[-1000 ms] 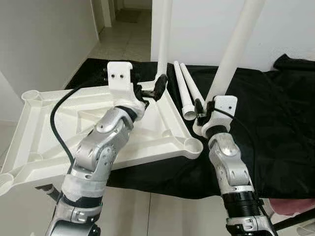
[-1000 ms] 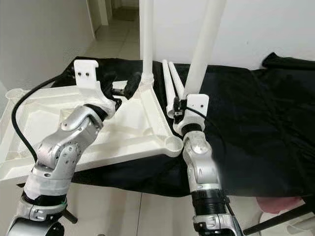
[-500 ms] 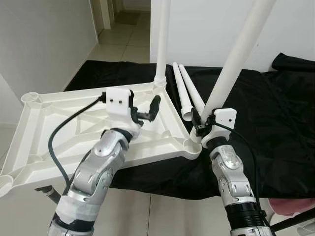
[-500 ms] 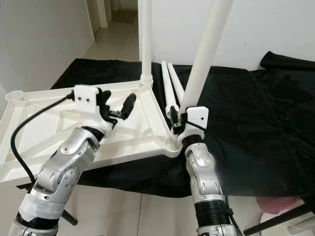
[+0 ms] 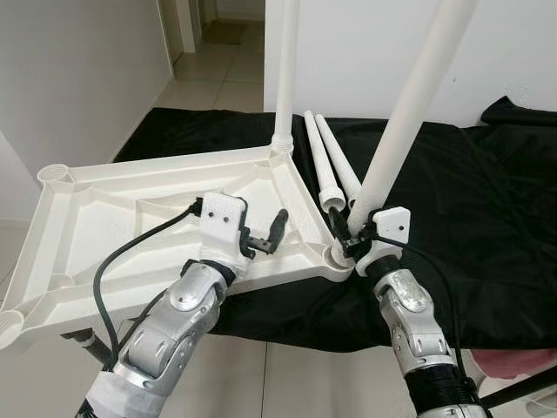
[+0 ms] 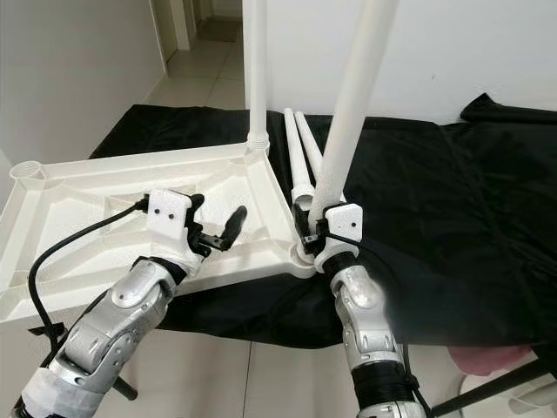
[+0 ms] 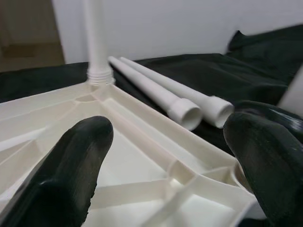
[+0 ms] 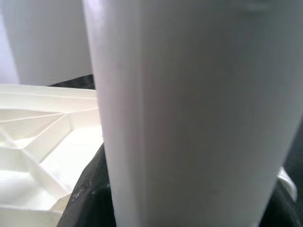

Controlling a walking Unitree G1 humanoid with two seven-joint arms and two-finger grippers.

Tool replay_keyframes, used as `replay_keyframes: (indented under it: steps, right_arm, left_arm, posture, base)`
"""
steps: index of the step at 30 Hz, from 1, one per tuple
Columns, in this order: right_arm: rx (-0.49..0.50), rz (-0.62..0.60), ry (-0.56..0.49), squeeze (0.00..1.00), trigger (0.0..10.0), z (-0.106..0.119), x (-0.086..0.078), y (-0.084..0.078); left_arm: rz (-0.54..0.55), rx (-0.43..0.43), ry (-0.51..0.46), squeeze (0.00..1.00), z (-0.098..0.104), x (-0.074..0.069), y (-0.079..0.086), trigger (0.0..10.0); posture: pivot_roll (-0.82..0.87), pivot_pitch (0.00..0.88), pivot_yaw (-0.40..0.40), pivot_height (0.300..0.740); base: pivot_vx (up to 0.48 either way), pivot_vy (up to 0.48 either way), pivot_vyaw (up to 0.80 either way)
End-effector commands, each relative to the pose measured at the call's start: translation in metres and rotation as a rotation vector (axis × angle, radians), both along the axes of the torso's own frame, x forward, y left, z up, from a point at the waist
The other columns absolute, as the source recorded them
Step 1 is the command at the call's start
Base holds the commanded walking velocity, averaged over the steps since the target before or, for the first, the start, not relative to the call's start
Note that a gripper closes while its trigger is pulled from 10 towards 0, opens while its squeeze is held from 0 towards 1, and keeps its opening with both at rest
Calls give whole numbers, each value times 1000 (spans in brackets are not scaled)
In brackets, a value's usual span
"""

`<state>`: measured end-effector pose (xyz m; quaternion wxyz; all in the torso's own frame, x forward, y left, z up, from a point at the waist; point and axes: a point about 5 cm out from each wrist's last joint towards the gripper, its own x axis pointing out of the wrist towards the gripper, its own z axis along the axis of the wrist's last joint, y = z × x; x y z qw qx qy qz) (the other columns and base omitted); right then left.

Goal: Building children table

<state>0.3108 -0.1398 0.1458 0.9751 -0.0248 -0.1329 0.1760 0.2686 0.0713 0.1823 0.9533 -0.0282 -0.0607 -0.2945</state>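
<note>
**Q:** ok so where's this kids' table build at? looks half done to me

**A:** less than half, I'd say. The white table top (image 5: 157, 218) lies upside down, ribs up, partly on the surface covered in black cloth (image 5: 487, 209) and partly hanging out over the floor. One leg (image 5: 285, 78) stands upright in the far corner socket, so that one looks seated. The right claw (image 5: 346, 233) is clenched on a second leg (image 5: 409, 113) near its lower end, which is right at the near corner socket (image 5: 338, 256). That leg is tilted though, leaning away to the right, so I wouldn't call it screwed in yet.

**Q:** and the other two?

**A:** two spare legs (image 5: 329, 165) lie side by side on the cloth, just beside the table top's right edge, open ends toward the robot. The sockets on the left side sit bare, e.g. the far-left one (image 5: 54, 172).

**Q:** left arm doing anything?

**A:** not really. The left claw (image 5: 265, 239) is released, fingers spread, hovering over the table top near its front edge and gripping nothing. So by my count: one leg in, one being fitted, two to go, then flip it upright.
</note>
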Motion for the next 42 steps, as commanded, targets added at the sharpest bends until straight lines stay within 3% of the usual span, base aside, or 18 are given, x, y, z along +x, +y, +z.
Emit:
replay_keyframes:
  steps: [1,10,21,31,42]
  right_arm:
    - [-28,21,60,0,10000,-14,-1,1]
    - [-137,122,67,0,10000,-24,-2,4]
    - [-232,195,106,0,10000,-34,-1,-4]
    - [-198,215,226,0,10000,-38,10,-1]
    - [-201,212,273,0,10000,-37,15,-2]
  left_arm:
    - [-385,45,-6,0,-3,-18,-15,10000]
    - [-429,64,31,0,-7,-24,-18,10000]
    - [-449,97,47,0,-9,-28,-16,10000]
    - [-439,108,37,0,-5,-25,-16,10000]
    - [-435,107,32,0,-3,-24,-16,10000]
  posture:
    - [17,24,33,740]
    - [25,26,29,740]
    - [22,30,34,740]
    - [25,30,34,740]
    - [25,30,34,740]
  base:
    - [0,0,0]
    - [0,0,0]
    - [0,0,0]
    - [0,0,0]
    - [0,0,0]
